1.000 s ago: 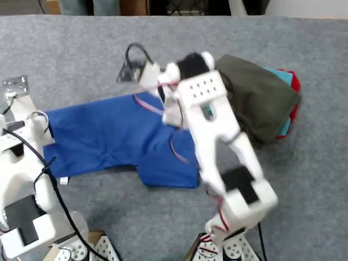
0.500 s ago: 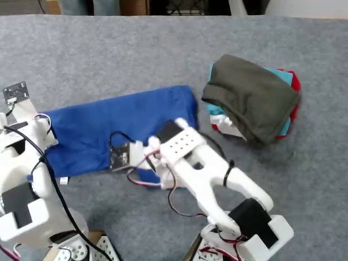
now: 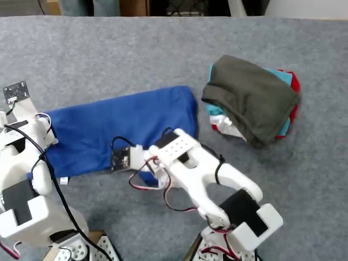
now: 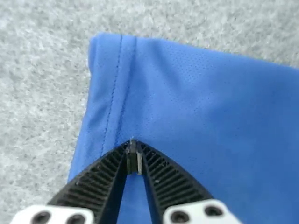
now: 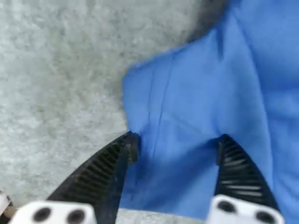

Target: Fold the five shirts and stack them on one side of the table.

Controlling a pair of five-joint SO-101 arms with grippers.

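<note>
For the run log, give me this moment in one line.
left gripper shut on blue mesh shirt | right gripper open over same shirt | olive-topped folded shirt stack apart

The blue shirt (image 4: 210, 102) is smooth fine-meshed cloth, the table (image 3: 109, 54) rough matt felt.

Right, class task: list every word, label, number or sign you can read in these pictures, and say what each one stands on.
No text can be read anywhere in these pictures.
The white tag at the edge of the blue shirt: too small to read.
The white label in the folded stack: too small to read.
The small board on an arm: markings too blurred to read.
</note>
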